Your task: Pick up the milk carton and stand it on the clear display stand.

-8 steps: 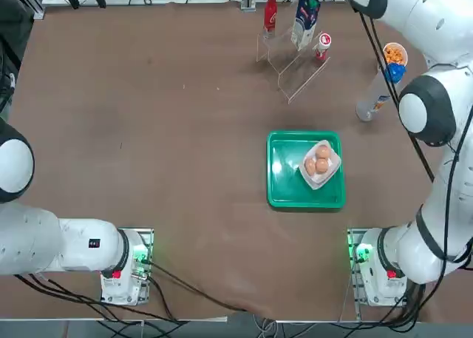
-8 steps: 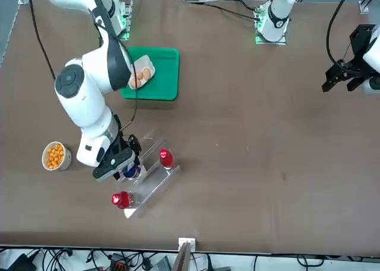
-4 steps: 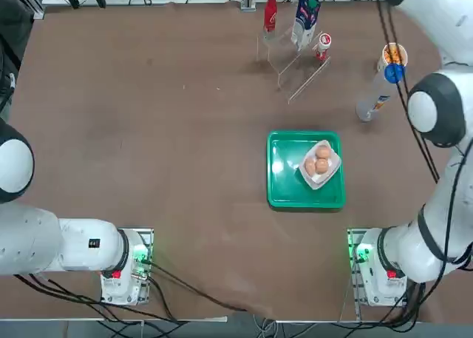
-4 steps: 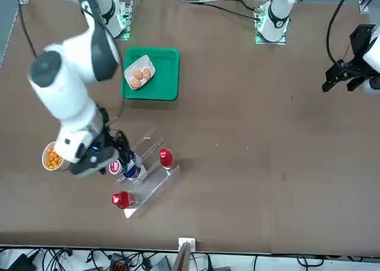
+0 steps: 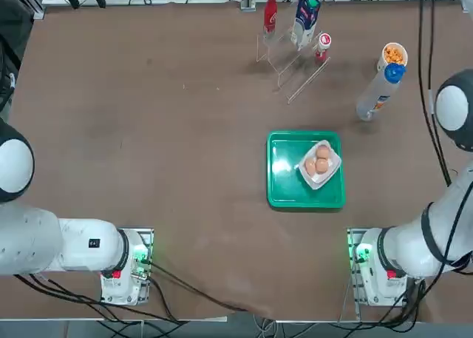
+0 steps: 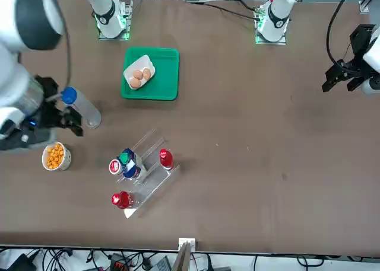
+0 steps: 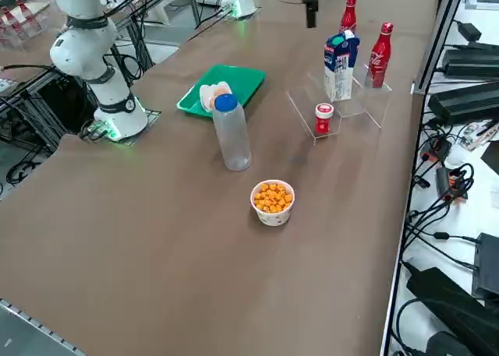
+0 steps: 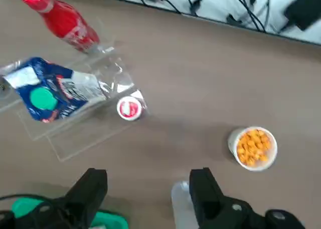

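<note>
The milk carton (image 7: 339,66), white and dark blue with a green cap, stands upright on the clear display stand (image 7: 352,113) at the table's far edge. Other views of the carton (image 5: 304,16) (image 6: 127,164) (image 8: 50,91) show it between red bottles on the stand (image 5: 294,70) (image 6: 151,177) (image 8: 83,134). My right gripper (image 6: 62,118) (image 8: 148,189) is open and holds nothing. It hangs high over the table to the robot's right of the stand, above the blue-capped bottle, well apart from the carton.
Two tall red bottles (image 7: 380,52) (image 7: 348,13) and a small red one (image 7: 323,118) share the stand. A white bottle with a blue cap (image 5: 377,94) and a cup of orange snacks (image 5: 394,55) stand right of it. A green tray (image 5: 284,183) holds eggs.
My right gripper has pulled away from the carton, rising and swinging toward the robot's right. The carton has stayed upright on the stand.
</note>
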`<state>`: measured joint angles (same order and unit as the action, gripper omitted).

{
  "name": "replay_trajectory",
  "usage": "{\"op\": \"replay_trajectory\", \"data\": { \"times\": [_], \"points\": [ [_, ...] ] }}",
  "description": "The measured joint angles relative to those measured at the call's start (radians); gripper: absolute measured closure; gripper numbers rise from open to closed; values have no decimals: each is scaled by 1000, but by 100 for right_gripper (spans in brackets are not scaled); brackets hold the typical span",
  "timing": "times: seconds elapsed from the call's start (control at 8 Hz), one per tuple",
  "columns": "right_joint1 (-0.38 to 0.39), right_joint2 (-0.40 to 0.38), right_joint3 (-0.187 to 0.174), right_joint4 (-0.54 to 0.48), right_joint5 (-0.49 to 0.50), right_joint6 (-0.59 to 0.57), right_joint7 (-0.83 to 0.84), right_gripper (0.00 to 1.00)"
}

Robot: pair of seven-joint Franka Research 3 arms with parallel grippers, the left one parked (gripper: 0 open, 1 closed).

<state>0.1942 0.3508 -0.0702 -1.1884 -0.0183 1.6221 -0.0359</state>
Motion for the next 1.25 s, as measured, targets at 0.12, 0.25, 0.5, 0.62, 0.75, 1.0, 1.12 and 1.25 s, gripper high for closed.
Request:
{"op": "replay_trajectory", "data": {
  "times": [0.12,0.25,0.5,0.62,0.75,1.0,1.12,1.25],
  "points": [
    [-30,-40,-1,-44,0,-6,-12,0],
    [-63,-87,-1,-94,0,-15,-37,0],
    [-130,-189,-3,-204,0,-36,-91,0],
    [-153,-237,-4,-263,0,-36,-101,0],
    [-166,-272,-5,-305,0,-39,-102,0],
    [-171,-315,-4,-351,0,-59,-102,0],
    [-171,-341,-2,-383,0,-60,-102,0],
    [-171,-375,1,-422,0,-60,-102,0]
  ]
}}
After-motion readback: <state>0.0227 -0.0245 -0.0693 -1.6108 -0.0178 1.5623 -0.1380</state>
